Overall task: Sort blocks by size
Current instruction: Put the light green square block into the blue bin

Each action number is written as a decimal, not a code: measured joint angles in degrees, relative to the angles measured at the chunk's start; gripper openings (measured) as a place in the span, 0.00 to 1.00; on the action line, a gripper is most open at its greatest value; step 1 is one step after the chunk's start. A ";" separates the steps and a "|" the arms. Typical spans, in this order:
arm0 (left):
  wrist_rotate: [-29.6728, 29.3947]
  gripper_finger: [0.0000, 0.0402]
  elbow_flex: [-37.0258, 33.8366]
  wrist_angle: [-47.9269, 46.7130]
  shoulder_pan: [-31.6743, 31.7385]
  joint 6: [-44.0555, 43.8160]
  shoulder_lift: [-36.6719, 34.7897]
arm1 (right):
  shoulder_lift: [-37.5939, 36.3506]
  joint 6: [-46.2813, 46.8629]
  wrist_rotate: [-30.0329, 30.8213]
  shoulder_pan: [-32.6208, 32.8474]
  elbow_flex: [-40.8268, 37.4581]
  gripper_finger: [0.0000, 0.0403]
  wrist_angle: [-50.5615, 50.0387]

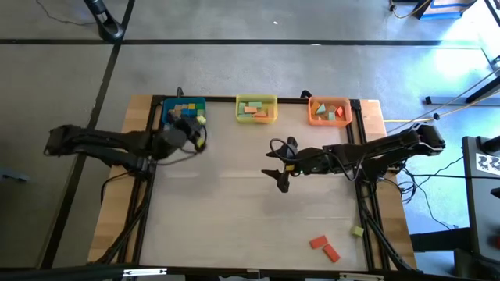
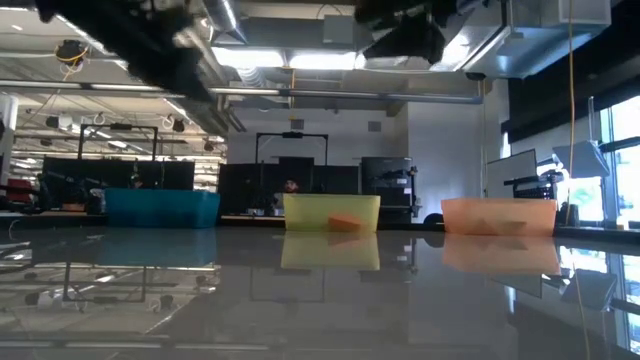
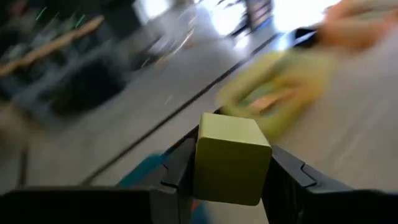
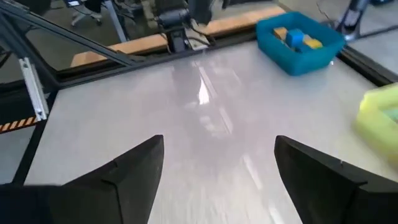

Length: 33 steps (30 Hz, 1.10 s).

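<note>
Resting between left gripper (image 3: 231, 180) fingers: green block (image 3: 231, 158)

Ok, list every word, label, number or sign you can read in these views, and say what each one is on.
No text can be read in any view.
A black-and-white patterned marker sits on equipment off the table's right side in the high view; it is a pattern, not letters, too small to decode.
The blue bin, yellow bin, orange bin and the green block in the left gripper show no markings.

Blue bin (image 1: 184, 110), yellow bin (image 1: 256, 108), orange bin (image 1: 329, 111)
</note>
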 joint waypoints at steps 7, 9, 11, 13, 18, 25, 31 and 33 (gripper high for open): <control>15.45 0.30 0.30 -6.01 20.28 -7.96 1.38 | -0.02 0.77 1.77 0.00 -2.34 0.75 0.33; 21.45 0.30 1.03 -6.73 25.83 -8.88 3.06 | -0.02 0.24 2.11 0.00 -2.48 0.75 0.42; 24.34 0.30 1.86 -9.24 30.89 -10.22 4.99 | -0.02 -0.32 2.11 0.00 -2.55 0.75 0.41; 25.49 0.30 2.05 -9.61 35.06 -10.66 7.08 | -0.02 -0.80 2.11 0.00 -2.54 0.75 0.29; 30.33 0.30 2.14 -9.25 42.69 -13.09 12.96 | 0.35 -0.98 2.11 0.00 -2.54 0.75 -0.71; 31.65 0.37 2.12 -5.79 45.10 -11.10 17.60 | 0.35 -0.98 2.11 0.00 -2.54 0.75 -0.85; 32.79 0.54 2.12 -4.56 45.06 -9.28 16.84 | 0.35 -0.98 2.10 0.00 -2.54 0.75 -1.13; 33.35 0.59 2.12 -4.81 45.06 -9.00 16.40 | 0.35 -1.00 2.08 0.00 -2.54 0.75 -1.26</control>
